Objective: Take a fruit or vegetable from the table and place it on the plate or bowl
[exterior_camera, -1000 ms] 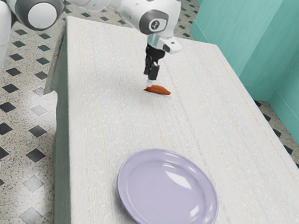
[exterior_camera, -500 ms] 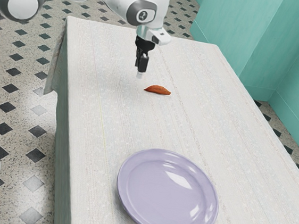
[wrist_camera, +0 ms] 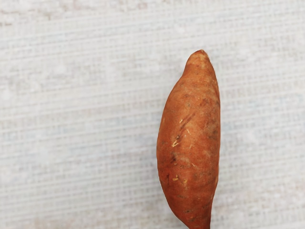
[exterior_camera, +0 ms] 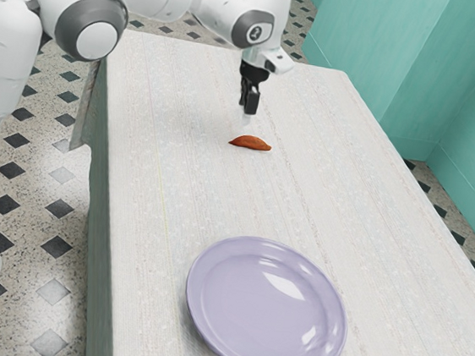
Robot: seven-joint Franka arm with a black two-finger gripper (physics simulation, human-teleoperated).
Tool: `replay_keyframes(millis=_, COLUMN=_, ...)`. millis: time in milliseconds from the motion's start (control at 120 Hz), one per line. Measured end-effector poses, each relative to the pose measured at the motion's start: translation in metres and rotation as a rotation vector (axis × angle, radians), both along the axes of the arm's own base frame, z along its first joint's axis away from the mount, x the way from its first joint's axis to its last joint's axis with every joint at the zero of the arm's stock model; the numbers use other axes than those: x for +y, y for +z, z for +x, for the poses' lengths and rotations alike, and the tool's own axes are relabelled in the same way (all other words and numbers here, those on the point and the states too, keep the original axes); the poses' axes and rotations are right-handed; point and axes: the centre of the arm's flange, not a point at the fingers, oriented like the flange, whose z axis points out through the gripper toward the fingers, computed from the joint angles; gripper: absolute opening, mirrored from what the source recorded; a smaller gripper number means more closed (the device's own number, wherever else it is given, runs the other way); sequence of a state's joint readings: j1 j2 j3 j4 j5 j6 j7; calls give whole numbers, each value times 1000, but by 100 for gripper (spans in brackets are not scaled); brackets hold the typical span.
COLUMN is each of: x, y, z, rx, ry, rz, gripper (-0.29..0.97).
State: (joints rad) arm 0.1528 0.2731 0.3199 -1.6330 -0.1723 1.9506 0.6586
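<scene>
Hovering over the pale, grained table (exterior_camera: 348, 181), the gripper (exterior_camera: 249, 111) is hanging just above the sweet potato (exterior_camera: 250, 143) (wrist_camera: 189, 143), which is lying well apart from the lilac plate (exterior_camera: 266, 307); clenched or released, I cannot tell. Diamond-tiled floor (exterior_camera: 41, 183) and teal walls (exterior_camera: 404, 51) are surrounding the table.

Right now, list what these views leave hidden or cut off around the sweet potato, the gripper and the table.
- Sweet potato: one tip runs off the wrist view's edge, and its underside is hidden against the table.
- Gripper: its height above the sweet potato cannot be judged from the exterior view's angle.
- Table: its near end is cut off by the exterior view's lower and right edges.
</scene>
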Motion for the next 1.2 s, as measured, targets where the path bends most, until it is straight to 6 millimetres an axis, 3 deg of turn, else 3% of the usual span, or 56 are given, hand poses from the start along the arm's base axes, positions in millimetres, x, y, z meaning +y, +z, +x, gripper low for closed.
replay_keyframes(millis=125, x=-9, y=0, z=5, rx=-3, ry=-34, rz=-14, gripper=68)
replay_keyframes(millis=700, x=-37, y=-57, z=30, rx=52, ry=-130, rz=-79, gripper=66)
replay_keyframes(millis=808, x=-37, y=-59, z=32, rx=50, ry=-135, rz=-84, gripper=56)
replay_keyframes(millis=1008, x=-34, y=-60, z=31, rx=44, ry=-137, rz=-87, gripper=22)
replay_keyframes(millis=1142, x=-34, y=-60, z=32, rx=40, ry=-143, rz=-86, gripper=17)
replay_keyframes(millis=1200, x=-34, y=-50, z=34, rx=22, ry=-149, rz=-78, gripper=16)
